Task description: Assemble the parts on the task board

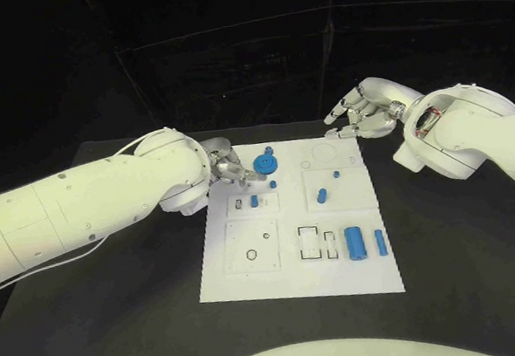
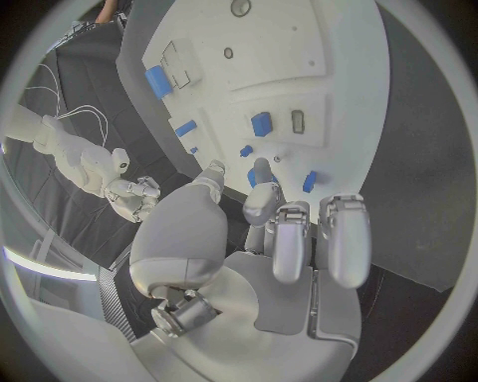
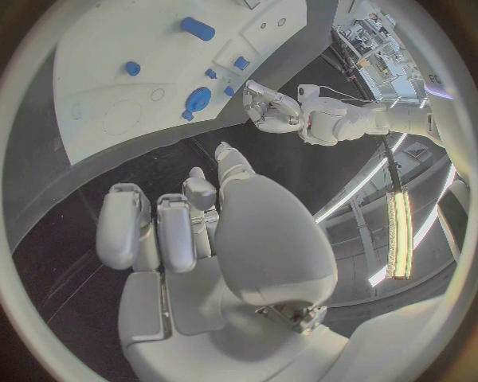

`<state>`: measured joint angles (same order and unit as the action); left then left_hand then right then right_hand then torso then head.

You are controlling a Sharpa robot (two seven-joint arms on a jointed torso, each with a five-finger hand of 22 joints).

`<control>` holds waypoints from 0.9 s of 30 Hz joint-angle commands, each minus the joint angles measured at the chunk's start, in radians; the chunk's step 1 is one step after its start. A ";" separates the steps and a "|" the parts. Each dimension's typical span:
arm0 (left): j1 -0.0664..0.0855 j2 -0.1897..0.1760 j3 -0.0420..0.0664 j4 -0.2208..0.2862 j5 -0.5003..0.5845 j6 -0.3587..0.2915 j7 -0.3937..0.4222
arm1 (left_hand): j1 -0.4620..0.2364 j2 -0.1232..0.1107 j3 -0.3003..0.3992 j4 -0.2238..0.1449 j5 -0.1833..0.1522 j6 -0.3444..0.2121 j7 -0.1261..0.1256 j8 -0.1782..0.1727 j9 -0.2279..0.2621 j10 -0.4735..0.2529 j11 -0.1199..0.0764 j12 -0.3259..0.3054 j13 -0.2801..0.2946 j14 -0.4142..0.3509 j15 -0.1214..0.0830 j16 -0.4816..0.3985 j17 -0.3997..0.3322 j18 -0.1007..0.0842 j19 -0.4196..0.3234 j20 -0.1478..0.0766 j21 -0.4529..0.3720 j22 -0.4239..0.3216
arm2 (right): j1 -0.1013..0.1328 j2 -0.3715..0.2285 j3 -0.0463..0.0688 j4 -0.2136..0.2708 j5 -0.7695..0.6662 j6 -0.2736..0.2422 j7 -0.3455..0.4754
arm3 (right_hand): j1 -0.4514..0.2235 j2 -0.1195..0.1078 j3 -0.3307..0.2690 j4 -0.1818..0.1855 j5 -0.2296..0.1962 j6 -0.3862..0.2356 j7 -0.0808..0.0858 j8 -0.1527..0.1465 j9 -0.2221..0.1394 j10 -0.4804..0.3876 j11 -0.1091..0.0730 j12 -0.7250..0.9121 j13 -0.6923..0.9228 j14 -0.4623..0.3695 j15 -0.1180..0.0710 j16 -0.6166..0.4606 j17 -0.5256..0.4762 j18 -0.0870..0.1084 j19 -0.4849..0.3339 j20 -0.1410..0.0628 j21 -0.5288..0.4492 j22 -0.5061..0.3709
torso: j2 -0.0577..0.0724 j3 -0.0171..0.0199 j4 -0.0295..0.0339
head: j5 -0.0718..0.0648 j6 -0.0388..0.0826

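Note:
The white task board (image 1: 296, 265) lies in the middle of the black table. Near its far left corner lies a round blue part (image 1: 266, 161), also seen on the board in the right wrist view (image 3: 197, 99). My left hand (image 1: 229, 172) hovers just left of that part, thumb and one finger (image 2: 263, 177) pointing at it, with a gap and nothing between them. My right hand (image 1: 365, 113) hangs empty beyond the board's far right corner, its fingers (image 3: 126, 224) loosely bent. Small blue parts (image 1: 254, 201) (image 1: 322, 195) sit mid-board, and blue cylinders (image 1: 356, 242) lie near the right edge.
Empty outlined slots (image 1: 315, 241) sit in the board's near half. A round recess (image 1: 325, 148) marks the far right section. Bare black table (image 1: 468, 240) surrounds the board on both sides and in front.

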<state>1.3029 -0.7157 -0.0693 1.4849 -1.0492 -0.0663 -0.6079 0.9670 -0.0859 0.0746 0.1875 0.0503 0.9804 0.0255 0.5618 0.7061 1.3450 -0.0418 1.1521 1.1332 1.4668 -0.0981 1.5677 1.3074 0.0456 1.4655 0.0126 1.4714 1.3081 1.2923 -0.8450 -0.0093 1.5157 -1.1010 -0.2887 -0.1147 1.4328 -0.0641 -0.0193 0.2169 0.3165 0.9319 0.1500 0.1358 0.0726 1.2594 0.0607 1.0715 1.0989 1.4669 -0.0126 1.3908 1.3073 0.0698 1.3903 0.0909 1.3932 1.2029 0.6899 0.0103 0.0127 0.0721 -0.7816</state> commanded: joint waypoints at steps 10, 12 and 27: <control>0.073 0.063 0.033 -0.198 -0.003 0.244 -0.001 | 0.138 0.067 0.000 -0.043 0.001 -0.069 0.043 -0.077 -0.054 -0.072 0.037 -0.089 -0.091 0.104 0.029 0.003 0.263 0.006 0.015 0.023 -0.070 0.042 | 0.002 0.007 0.001 -0.007 -0.003 -0.006 0.011 | 0.003 0.004 -0.006 0.003 0.006 -0.006 -0.002 0.006 0.000 0.000 -0.002 -0.005 -0.001 0.047 -0.006 -0.007 0.005 0.006 -0.003 -0.003 -0.004 -0.001 | 0.002 0.0019 -0.0025 | 0.010 0.015; 0.077 0.078 0.034 -0.230 -0.004 0.265 0.001 | 0.134 0.065 -0.010 -0.038 0.001 -0.067 0.045 -0.081 -0.059 -0.076 0.039 -0.092 -0.094 0.104 0.031 0.003 0.263 0.008 0.012 0.025 -0.076 0.035 | 0.002 0.008 0.001 -0.007 -0.003 -0.006 0.011 | 0.003 0.004 -0.006 0.003 0.006 -0.006 -0.002 0.006 0.000 0.000 -0.002 -0.005 -0.001 0.047 -0.006 -0.007 0.005 0.006 -0.003 -0.003 -0.004 -0.001 | 0.002 0.0012 -0.0042 | 0.012 0.017; 0.074 0.180 0.025 -0.411 -0.084 0.332 -0.001 | 0.095 0.084 -0.099 0.024 0.000 -0.044 0.044 -0.099 -0.089 -0.074 0.039 -0.079 -0.094 0.104 0.033 0.003 0.263 0.008 0.015 0.030 -0.076 0.041 | 0.002 0.015 0.001 -0.009 -0.003 -0.004 0.012 | 0.002 0.004 -0.007 0.004 0.006 -0.006 -0.002 0.006 0.000 0.000 -0.002 -0.005 -0.001 0.047 -0.006 -0.007 0.005 0.005 -0.002 -0.003 -0.004 0.000 | 0.002 0.0005 -0.0020 | 0.021 0.017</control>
<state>1.3763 -0.5394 -0.0451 1.0794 -1.0883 0.2278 -0.6081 1.0716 -0.0014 -0.0206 0.2139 0.0503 0.9297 0.0699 0.4656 0.6186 1.2736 -0.0001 1.0696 1.0388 1.4688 -0.0709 1.5677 1.3074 0.0460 1.4680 0.0353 1.3981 1.3079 1.2922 -0.8317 -0.0095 1.5057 -1.1013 -0.2885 -0.1120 1.4328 -0.0641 -0.0229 0.2206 0.3164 0.9319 0.1500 0.1357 0.0726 1.2594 0.0607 1.0715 1.0990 1.4669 -0.0126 1.3872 1.3078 0.0699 1.3903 0.0909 1.3932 1.2030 0.6921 0.0108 0.0104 0.0913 -0.7643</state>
